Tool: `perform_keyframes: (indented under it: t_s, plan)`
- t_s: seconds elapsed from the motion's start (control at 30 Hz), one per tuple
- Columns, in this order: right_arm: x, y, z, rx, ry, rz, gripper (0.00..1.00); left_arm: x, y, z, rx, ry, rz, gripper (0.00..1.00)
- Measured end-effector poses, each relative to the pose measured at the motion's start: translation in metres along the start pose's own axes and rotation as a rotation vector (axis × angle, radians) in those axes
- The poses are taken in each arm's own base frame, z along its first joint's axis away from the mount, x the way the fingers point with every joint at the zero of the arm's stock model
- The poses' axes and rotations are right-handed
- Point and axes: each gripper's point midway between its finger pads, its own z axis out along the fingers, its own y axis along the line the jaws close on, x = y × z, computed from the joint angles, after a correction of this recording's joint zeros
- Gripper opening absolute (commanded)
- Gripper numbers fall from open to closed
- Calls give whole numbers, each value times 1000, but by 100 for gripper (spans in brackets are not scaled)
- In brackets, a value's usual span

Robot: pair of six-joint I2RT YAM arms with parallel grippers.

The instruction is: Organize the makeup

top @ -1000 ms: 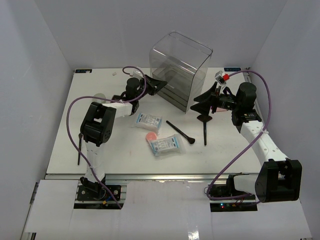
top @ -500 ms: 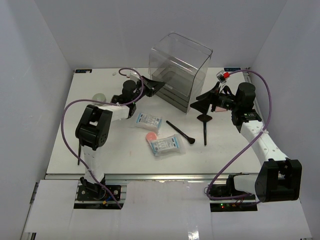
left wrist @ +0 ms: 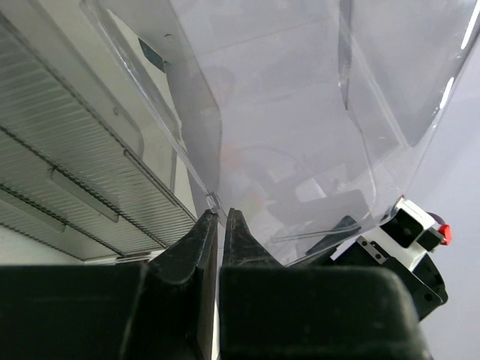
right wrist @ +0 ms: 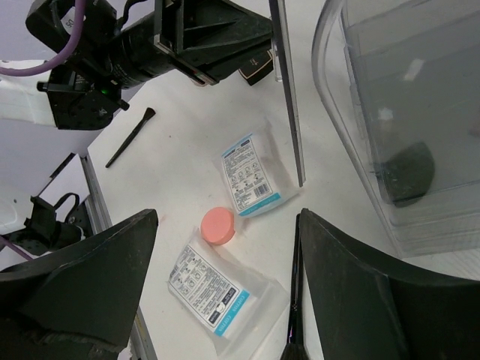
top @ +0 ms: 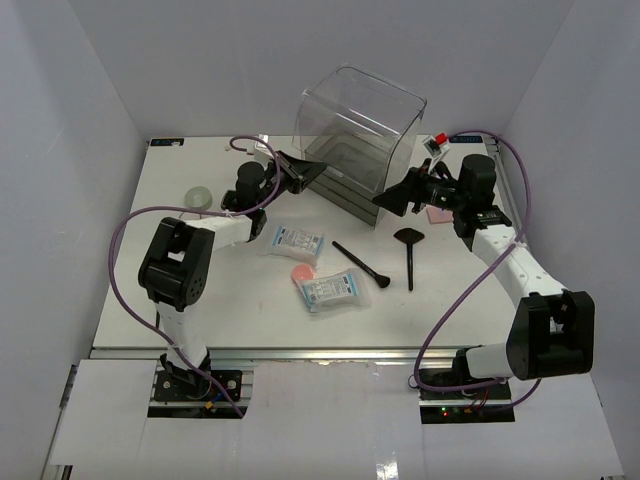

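Observation:
The makeup lies in front of the clear box point(top: 360, 135). There are two white-blue sachets point(top: 297, 240) point(top: 330, 290), a pink round puff point(top: 302, 272), a thin black brush point(top: 362, 265), a fan-headed brush point(top: 409, 250), a pink square puff point(top: 440, 213) and a white round pad point(top: 198, 197). My left gripper point(top: 318, 170) is shut, its tips point(left wrist: 222, 216) touching the lower corner of the box's clear wall point(left wrist: 187, 112). My right gripper point(top: 398, 193) is open and empty at the box's right front corner. In its own view it point(right wrist: 229, 214) hangs over the round puff point(right wrist: 219, 224) and the sachets point(right wrist: 251, 174) point(right wrist: 210, 292).
The box holds grey drawers point(left wrist: 67, 187) and something dark inside point(right wrist: 405, 172). Another black brush point(right wrist: 131, 139) lies by the left arm. White walls enclose the table on three sides. Purple cables loop beside both arms.
My right gripper has moved slightly back, staying at the box's right corner. My left arm has drawn back to the left and front, its gripper staying at the box's left corner.

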Motion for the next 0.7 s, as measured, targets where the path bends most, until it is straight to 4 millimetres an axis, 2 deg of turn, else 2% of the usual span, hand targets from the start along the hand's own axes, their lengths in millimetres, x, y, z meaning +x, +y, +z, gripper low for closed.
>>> perform_keyframes:
  t_s: [0.4, 0.7]
  plan:
    - [1, -4, 13, 20, 8, 41, 79, -1, -42, -14, 87, 7, 2, 0]
    - [-17, -4, 24, 6, -26, 80, 69, 2, -47, -17, 101, 15, -2, 0]
